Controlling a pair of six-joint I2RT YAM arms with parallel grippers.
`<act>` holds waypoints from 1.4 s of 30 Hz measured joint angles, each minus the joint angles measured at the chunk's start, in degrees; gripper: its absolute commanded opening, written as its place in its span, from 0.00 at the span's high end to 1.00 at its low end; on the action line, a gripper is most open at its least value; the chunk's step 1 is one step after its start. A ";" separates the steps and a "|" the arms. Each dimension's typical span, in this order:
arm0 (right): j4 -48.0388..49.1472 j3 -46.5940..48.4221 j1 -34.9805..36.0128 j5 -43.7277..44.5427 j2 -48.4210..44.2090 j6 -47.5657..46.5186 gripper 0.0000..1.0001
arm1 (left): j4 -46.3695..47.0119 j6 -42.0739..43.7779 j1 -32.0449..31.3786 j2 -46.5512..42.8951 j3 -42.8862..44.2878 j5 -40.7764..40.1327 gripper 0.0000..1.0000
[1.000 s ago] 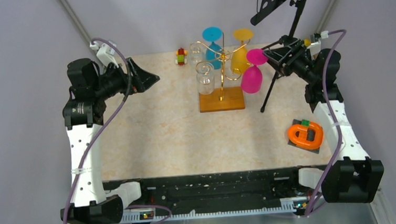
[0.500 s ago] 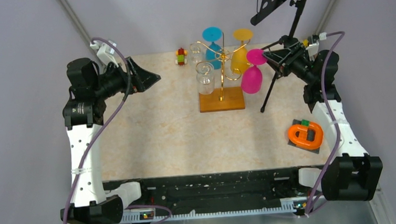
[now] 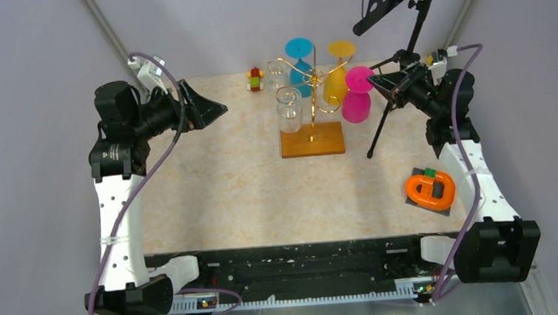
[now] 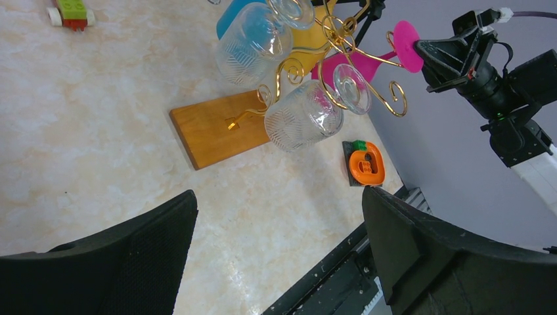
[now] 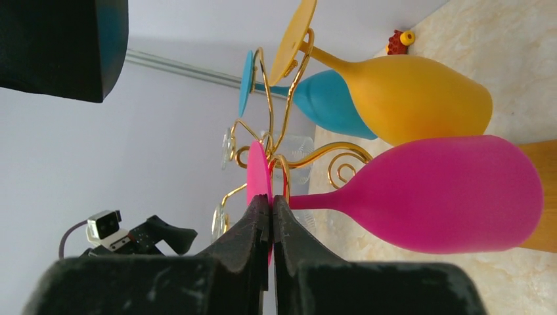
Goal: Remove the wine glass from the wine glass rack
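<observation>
The wine glass rack point(image 3: 312, 138) is a gold wire stand on a wooden base at the back middle of the table. A pink wine glass point(image 3: 356, 106) hangs upside down from its right arm, foot on top. My right gripper point(image 3: 371, 81) is shut on the rim of that pink foot. In the right wrist view the right gripper point(image 5: 271, 201) pinches the thin pink disc, with the pink wine glass point(image 5: 446, 193) and the rack's gold scroll point(image 5: 315, 152) just beyond. My left gripper point(image 3: 217, 111) stands wide open, left of the rack, holding nothing. The left wrist view shows the rack's wooden base point(image 4: 210, 131).
A yellow glass point(image 3: 337, 81), a blue glass point(image 3: 300, 71) and clear glasses point(image 3: 288, 106) also hang on the rack. A black tripod stand point(image 3: 406, 41) rises just behind my right gripper. A small toy car point(image 3: 255, 78) sits at the back, and an orange object point(image 3: 430, 190) lies right.
My right gripper's fingers have closed onto the pink glass's foot. The pink glass has shifted slightly toward the back. The left arm has not moved.
</observation>
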 measured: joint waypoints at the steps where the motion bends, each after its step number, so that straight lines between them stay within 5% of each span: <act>1: -0.59 0.09 0.00 0.26 -0.33 -0.02 1.00 | 0.02 0.00 -0.02 0.00 0.00 0.00 0.02; 15: -2.60 0.31 4.13 2.91 -5.49 2.25 1.00 | 0.52 -0.02 -0.37 -0.04 -1.14 0.00 0.02; 42: -3.76 6.82 7.58 13.84 4.96 1.05 1.00 | 0.74 0.04 -0.61 -0.04 -1.60 -0.15 0.01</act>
